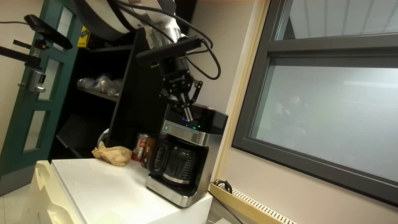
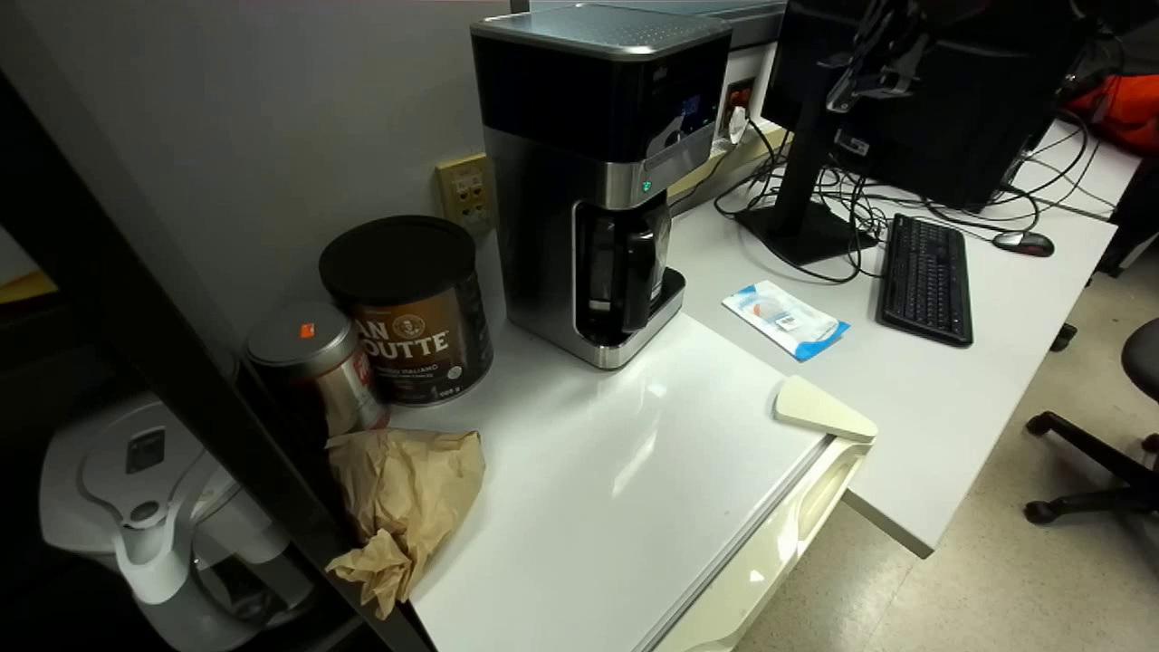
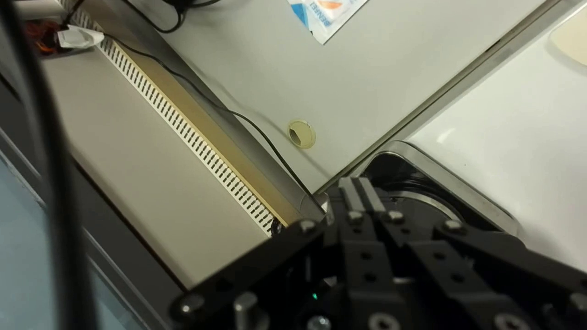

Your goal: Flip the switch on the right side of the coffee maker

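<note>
Exterior view: the gripper points downward, jaws together in a narrow tip that overlaps the upper front of the coffee maker; whether the two touch cannot be determined. The coffee maker stands upright on a white top beside the wall, its dark glass carafe in place and green indicator lights lit. A red-and-silver can and a crumpled paper bag rest on the same top.

In an exterior view, a large brown tin with a black lid stands between the coffee maker and the can; on the opposite side, a desk bears a keyboard, a mouse and a blue-and-white packet.

Wrist view: the paired fingertips lie parallel, almost meeting, with the silver-edged base of the coffee maker partly visible just past them.
</note>
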Robot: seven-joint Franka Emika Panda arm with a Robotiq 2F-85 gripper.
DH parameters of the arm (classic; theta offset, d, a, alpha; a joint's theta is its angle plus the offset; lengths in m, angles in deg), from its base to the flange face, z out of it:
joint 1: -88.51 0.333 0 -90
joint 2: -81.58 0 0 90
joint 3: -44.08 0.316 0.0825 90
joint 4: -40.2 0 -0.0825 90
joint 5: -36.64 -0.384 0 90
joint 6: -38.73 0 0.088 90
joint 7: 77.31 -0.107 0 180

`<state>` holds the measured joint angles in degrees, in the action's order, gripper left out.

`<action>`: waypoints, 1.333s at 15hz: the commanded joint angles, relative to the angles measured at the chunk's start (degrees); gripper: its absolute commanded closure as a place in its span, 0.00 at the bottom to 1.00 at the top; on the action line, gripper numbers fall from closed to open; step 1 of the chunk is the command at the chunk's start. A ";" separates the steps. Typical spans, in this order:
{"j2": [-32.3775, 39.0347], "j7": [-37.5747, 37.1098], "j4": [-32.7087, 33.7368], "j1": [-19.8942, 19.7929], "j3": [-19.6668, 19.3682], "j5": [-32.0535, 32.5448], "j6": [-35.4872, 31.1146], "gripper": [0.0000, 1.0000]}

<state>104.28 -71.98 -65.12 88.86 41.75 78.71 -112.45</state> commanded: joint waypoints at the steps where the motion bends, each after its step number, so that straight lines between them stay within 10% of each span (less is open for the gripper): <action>1: 4.28 -0.86 4.60 1.76 -1.48 1.33 -2.70 1.00; 20: 17.69 0.83 20.41 3.93 -2.72 -0.63 -3.79 1.00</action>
<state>119.53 -71.93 -48.29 91.94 40.08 78.71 -115.61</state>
